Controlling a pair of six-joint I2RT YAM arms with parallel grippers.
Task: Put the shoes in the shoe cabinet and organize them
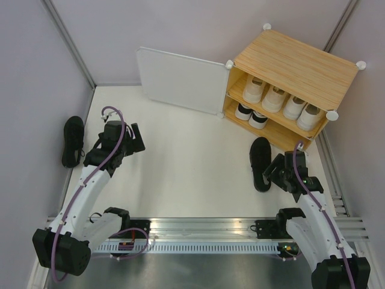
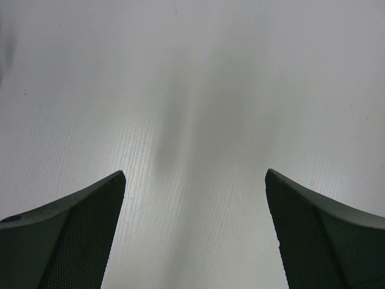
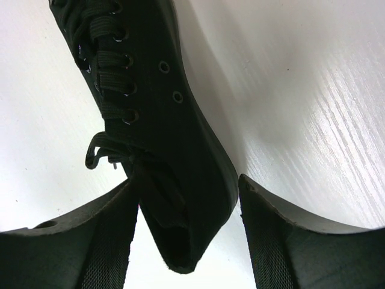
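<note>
**Top view.** The shoe cabinet (image 1: 295, 63) stands at the far right of the table (image 1: 180, 168), with its white door (image 1: 180, 79) swung open to the left. On the upper shelf I count four pale shoes (image 1: 281, 101) in a row, toes outward. On the lower shelf, toward its left end, sit two white shoes with black trim (image 1: 251, 115). Two black shoes are outside the cabinet. One black shoe (image 1: 260, 162) lies on the table just in front of the cabinet, beside the right arm. The other black shoe (image 1: 73, 140) lies at the far left edge, near the left arm but apart from it.

**Right wrist view.** The right gripper (image 3: 184, 180) is released, its jaws spread on either side of the heel end of the near black shoe. The right finger (image 3: 283, 241) sits just beside the sole. The left finger (image 3: 78, 247) meets the shoe's outline at the collar, and I cannot tell whether it actually touches. The laces and eyelets run away toward the top of this view.

**Left wrist view.** The left gripper (image 2: 195, 174) is fully released above bare table, with nothing between its fingers.
</note>
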